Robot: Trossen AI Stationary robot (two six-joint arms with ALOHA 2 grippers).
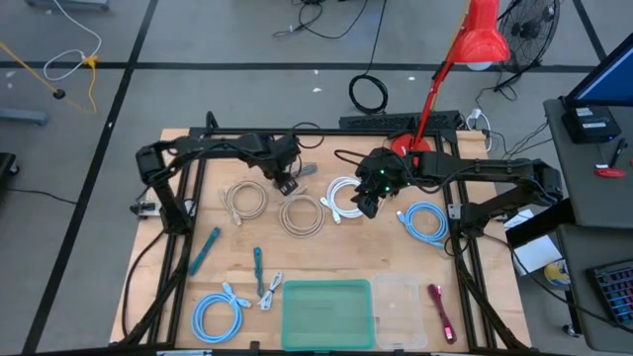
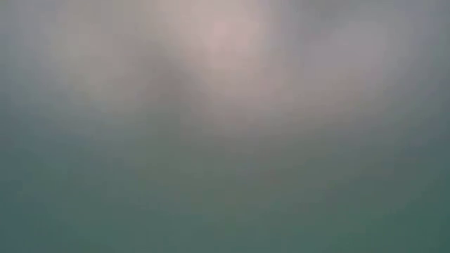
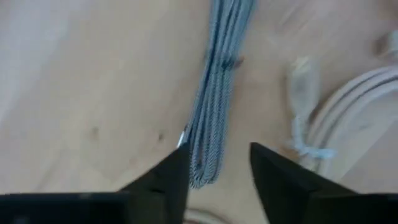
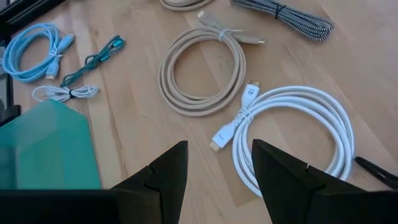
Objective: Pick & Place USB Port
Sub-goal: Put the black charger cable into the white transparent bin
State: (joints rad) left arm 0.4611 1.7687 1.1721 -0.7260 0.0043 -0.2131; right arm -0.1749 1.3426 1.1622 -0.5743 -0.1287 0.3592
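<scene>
Hovering over the far middle of the wooden counter (image 1: 326, 259), the left gripper (image 3: 219, 171) hangs with its fingers apart just above a grey braided cable bundle (image 3: 214, 106), whose looped end lies between the fingertips without being clamped. Beside that bundle lies part of a beige coiled cable (image 3: 348, 118). The right gripper (image 4: 217, 168) hangs a little to the right of it, fingers also apart and holding nothing, over a white coiled cable (image 4: 298, 134) with a second beige coil (image 4: 202, 78) just beyond. From above, the beige coils (image 1: 245, 201) and (image 1: 302, 215) sit left of the white one (image 1: 344, 196), and a light blue coil (image 1: 425, 222) lies to the right. Near the front edge stand a green tray (image 1: 327, 314) and a clear plastic box (image 1: 401, 311) side by side, with another blue coil (image 1: 220, 312), some teal cables (image 1: 258, 269) and a pink pen-like thing (image 1: 441, 311) around them. A red lamp (image 1: 465, 59) leans over the back. The low camera shows only blur.
</scene>
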